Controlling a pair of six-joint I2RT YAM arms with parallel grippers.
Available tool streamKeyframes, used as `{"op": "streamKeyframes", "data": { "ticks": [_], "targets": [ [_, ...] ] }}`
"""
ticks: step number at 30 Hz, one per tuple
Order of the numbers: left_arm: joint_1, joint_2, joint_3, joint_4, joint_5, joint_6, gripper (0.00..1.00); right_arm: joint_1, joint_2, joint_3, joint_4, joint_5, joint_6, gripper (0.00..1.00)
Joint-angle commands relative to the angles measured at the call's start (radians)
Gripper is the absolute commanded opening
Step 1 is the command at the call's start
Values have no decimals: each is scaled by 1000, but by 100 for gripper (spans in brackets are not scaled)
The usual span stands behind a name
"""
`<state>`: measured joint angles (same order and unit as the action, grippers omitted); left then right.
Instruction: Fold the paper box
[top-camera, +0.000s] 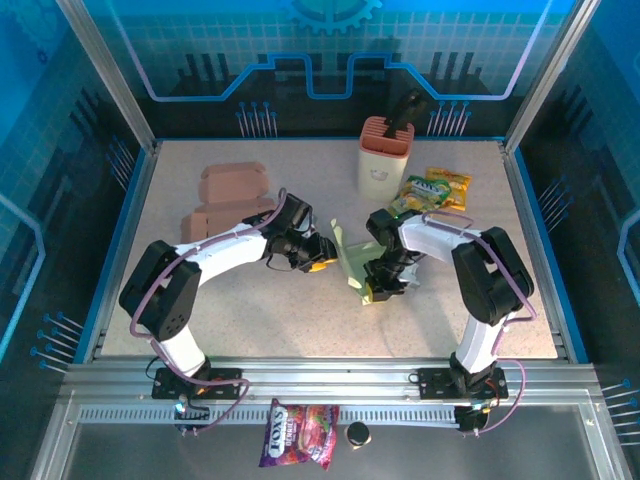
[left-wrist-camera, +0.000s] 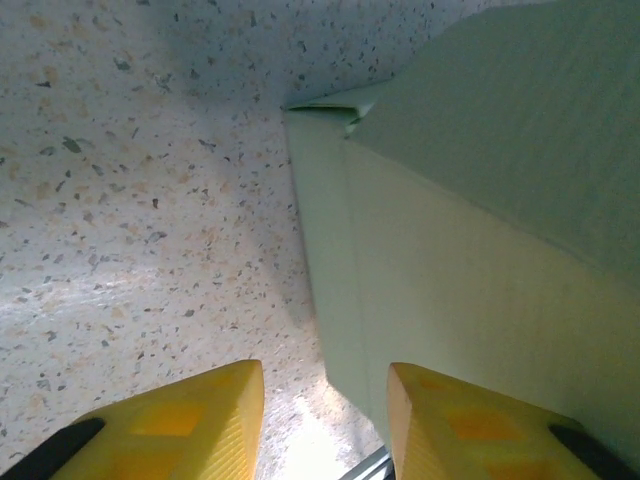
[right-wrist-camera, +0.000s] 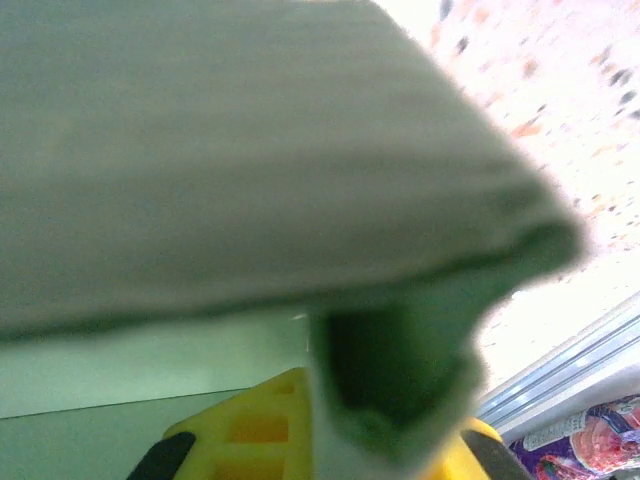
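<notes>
While right jaws seemingly pinch paper box (top-camera: 354, 263), left jaws stand partly open beside

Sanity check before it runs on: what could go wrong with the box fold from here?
1. The right pincer is shut on just one folded edge of the paper box; a pull could tear or crumple it there.
2. The left pincer is partly open, with only the edge of the box wall inside its gap; closing now may miss it or crease the wrong spot.
</notes>
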<state>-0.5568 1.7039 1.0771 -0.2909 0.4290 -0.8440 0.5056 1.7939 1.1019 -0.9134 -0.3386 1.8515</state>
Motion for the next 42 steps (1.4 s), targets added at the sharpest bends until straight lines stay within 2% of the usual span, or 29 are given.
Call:
{"op": "streamKeyframes", "data": {
  "ticks": [1, 3, 6, 9, 13, 15, 18, 20, 22, 27, 32, 35, 42],
  "targets": [
    [1, 8, -17, 43, 32, -29, 37, 26, -28, 5, 7, -6, 41, 20],
    [4, 6, -13, 34, 22, -24, 37, 36, -71, 7, -5, 16, 53, 35],
    [7, 3, -2, 14, 6, -11, 37, 43, -117, 20, -32, 36, 40, 52],
    [9, 8, 14, -6, -11, 2, 37, 41, -159, 38, -68, 75, -9, 57],
    [9, 16, 36, -22, -23, 13, 37, 13, -232, 105, -113, 235, -196, 56],
    [10, 20, 45, -21, -26, 12, 37, -19, -256, 171, -68, 289, -440, 54],
    [8, 24, 57, -29, -34, 14, 37, -31, -286, 257, 27, 263, -839, 51],
    [8, 24, 65, -39, -41, 18, 37, -9, -331, 257, 126, 193, -1025, 52],
    [8, 26, 71, -48, -44, 22, 37, 16, -369, 240, 195, 106, -1138, 56],
    [8, 38, 91, -62, -42, 29, 37, 38, -286, 308, 69, -19, -1267, 55],
    [6, 57, 115, -76, -42, 40, 37, 50, -204, 374, 12, -10, -1302, 51],
    [7, 64, 124, -80, -42, 41, 37, 51, -150, 407, -30, -7, -1308, 43],
    [5, 66, 133, -88, -43, 52, 37, 64, -115, 417, -24, 11, -1274, 34]
  ]
}}
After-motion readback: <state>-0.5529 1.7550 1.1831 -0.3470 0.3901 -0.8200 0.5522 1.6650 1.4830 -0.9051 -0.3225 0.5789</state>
